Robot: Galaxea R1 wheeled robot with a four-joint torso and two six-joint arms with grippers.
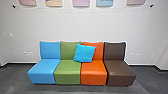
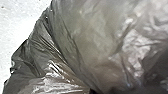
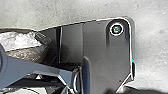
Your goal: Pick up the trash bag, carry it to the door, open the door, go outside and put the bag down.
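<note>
Close up in the left wrist view is the dark, shiny trash bag (image 2: 82, 42), bulging and creased. Its folds draw together at my left gripper (image 2: 92, 91), which is shut on the gathered plastic. Part of the bag (image 3: 27, 53) also shows in the right wrist view, behind the jointed bar and beside the robot's dark plate. Whether my right gripper is open or shut cannot be made out.
Ahead in the head view, a row of blue, green, orange and brown seats (image 1: 67, 72) stands against a white wall (image 1: 75, 25). A bright blue cushion (image 1: 84, 53) leans on it. Dark grey floor (image 1: 147, 77) lies in front and beside.
</note>
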